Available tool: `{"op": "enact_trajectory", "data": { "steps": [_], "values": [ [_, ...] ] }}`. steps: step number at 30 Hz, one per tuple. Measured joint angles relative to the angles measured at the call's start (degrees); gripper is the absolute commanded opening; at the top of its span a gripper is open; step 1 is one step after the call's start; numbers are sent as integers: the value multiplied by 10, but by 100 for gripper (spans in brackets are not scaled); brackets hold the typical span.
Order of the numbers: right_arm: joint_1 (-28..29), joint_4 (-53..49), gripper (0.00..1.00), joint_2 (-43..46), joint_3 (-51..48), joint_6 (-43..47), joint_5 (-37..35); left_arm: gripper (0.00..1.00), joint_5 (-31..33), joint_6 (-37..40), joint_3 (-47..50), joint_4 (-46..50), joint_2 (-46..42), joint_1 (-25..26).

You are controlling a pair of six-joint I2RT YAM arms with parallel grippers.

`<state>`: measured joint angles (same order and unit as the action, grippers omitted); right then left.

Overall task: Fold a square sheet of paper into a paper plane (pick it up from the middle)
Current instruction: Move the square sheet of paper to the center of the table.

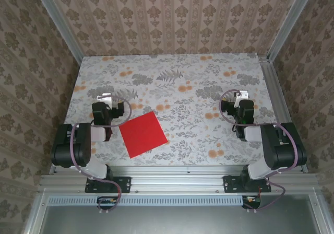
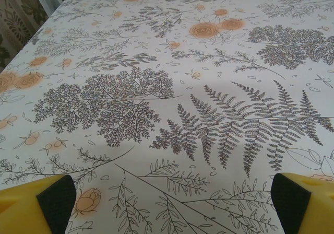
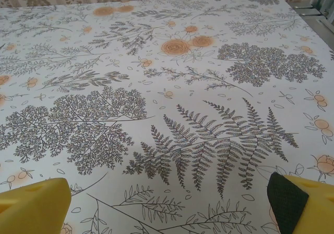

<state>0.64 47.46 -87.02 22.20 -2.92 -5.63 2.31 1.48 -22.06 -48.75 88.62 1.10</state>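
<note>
Both jaws stand wide, empty: left gripper [image 1: 103,97], right gripper [image 1: 241,95]. Pinched off-centre, the flat sheet [image 1: 143,134] may skid or crumple

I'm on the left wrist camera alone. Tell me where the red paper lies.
Observer: The paper lies on the table, just right of the left gripper and back toward the near edge.
Operator: Report its state.
Observer: Unfolded, a flat square lying askew to the table's edge.
</note>
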Motion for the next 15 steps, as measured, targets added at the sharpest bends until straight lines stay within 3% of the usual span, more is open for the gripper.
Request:
{"op": "enact_trajectory", "data": {
  "steps": [15],
  "values": [
    [-1,0,100,0,0,0,3,100,-24,3,-1,2,0,-5]
  ]
}}
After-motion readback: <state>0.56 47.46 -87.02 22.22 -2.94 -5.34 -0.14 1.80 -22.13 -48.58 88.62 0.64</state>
